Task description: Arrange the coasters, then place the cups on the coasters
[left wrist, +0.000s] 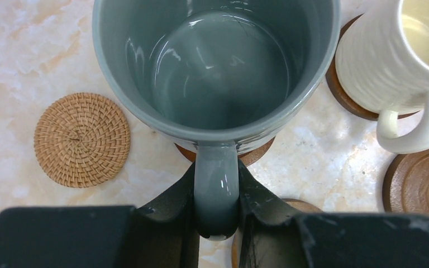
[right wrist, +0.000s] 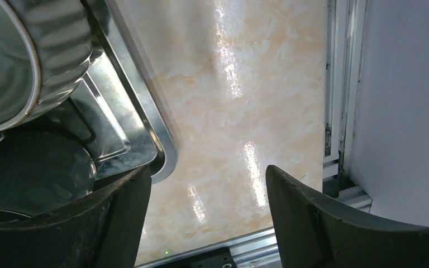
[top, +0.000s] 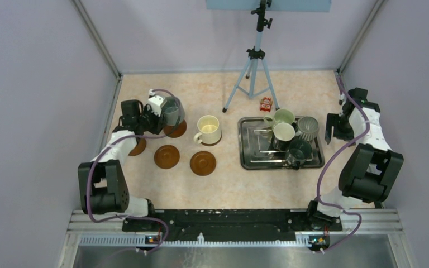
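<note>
My left gripper point(left wrist: 217, 180) is shut on the handle of the grey-blue cup point(left wrist: 218, 67), which sits upright over a reddish-brown coaster point(left wrist: 260, 156); I cannot tell whether it touches. From above, that cup point(top: 172, 114) is at the back left. The cream cup point(top: 208, 129) stands on another coaster beside it. Two bare coasters point(top: 167, 156) point(top: 203, 163) lie nearer, and one point(top: 138, 147) is half under my left arm. Pale green point(top: 284, 116), white point(top: 283, 134), ribbed grey point(top: 307, 127) and dark teal point(top: 299, 149) cups stand in the tray. My right gripper point(right wrist: 208, 184) is open over bare table.
The steel tray point(top: 248, 155) sits right of centre, its rim point(right wrist: 162, 139) just left of my right fingers. A woven wicker mat point(left wrist: 81, 139) lies left of the held cup. A tripod point(top: 254, 72) and a small red object point(top: 266, 104) stand at the back.
</note>
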`<state>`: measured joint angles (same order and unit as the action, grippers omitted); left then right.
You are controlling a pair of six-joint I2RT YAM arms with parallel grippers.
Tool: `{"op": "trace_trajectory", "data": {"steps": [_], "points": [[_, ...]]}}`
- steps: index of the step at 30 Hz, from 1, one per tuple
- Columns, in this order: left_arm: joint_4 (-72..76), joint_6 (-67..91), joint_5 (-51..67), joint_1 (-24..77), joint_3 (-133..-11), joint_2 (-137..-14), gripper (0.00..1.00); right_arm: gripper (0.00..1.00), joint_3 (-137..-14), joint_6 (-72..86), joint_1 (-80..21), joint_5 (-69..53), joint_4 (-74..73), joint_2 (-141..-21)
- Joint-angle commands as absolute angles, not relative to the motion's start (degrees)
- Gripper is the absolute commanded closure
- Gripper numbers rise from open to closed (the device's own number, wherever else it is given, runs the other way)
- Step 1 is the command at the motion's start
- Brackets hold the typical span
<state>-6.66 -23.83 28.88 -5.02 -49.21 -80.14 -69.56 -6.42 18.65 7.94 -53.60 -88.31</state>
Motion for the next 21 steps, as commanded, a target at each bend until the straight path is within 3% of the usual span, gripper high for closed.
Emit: {"op": "trace_trajectory", "data": {"steps": [1, 21], "points": [[2.3, -27.1, 34.1, -6.3, -51.2, -81.3, 1.00, 0.26, -71.7, -6.8, 19.0, 8.5, -53.5, -88.4], [3.1, -29.0, 35.2, -7.1, -48.4, -85.4, 1.00, 0.26, -71.3, -7.2, 18.9, 9.6, -53.6, -88.4]]}}
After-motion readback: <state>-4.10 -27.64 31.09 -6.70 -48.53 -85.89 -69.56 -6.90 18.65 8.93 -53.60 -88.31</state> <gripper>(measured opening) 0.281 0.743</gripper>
